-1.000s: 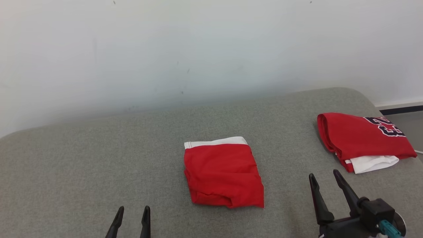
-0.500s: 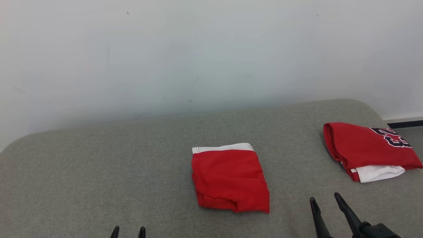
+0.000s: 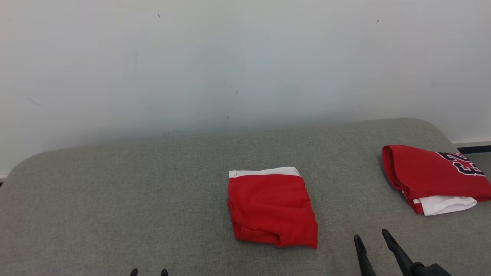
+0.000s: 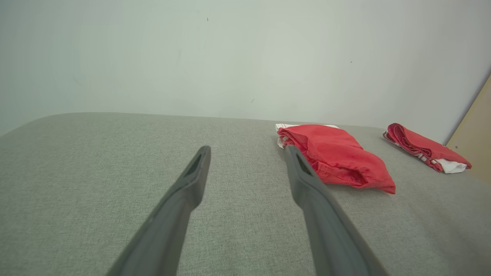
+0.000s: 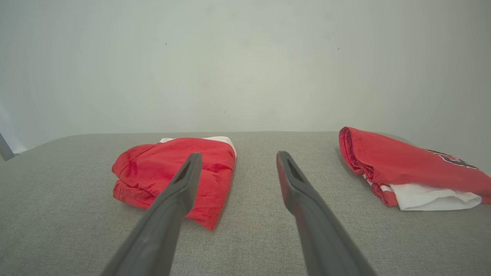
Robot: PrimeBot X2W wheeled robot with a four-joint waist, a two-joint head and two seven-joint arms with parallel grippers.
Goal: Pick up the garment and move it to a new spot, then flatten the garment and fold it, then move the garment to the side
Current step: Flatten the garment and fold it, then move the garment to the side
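Observation:
The garment (image 3: 273,209) is a folded red piece with a white band along its far edge, lying in the middle of the grey padded surface (image 3: 115,199). My left gripper (image 3: 149,272) shows just its two fingertips at the bottom edge, open, well to the garment's left and nearer me. My right gripper (image 3: 371,237) is open and empty, to the garment's near right. In the left wrist view the garment (image 4: 337,157) lies beyond the right finger of the open left gripper (image 4: 247,149). In the right wrist view the garment (image 5: 168,168) sits behind the left finger of the open right gripper (image 5: 238,154).
A second folded red garment (image 3: 433,174) with dark lettering and a white layer underneath lies at the surface's far right edge; the right wrist view shows this folded red top (image 5: 402,168) too. A pale wall (image 3: 245,65) stands right behind the surface. Bare grey padding stretches to the left.
The head camera has shifted, so the whole picture slid down and right. Both grippers have drawn back toward me, sinking to the bottom edge. Both garments lie as before.

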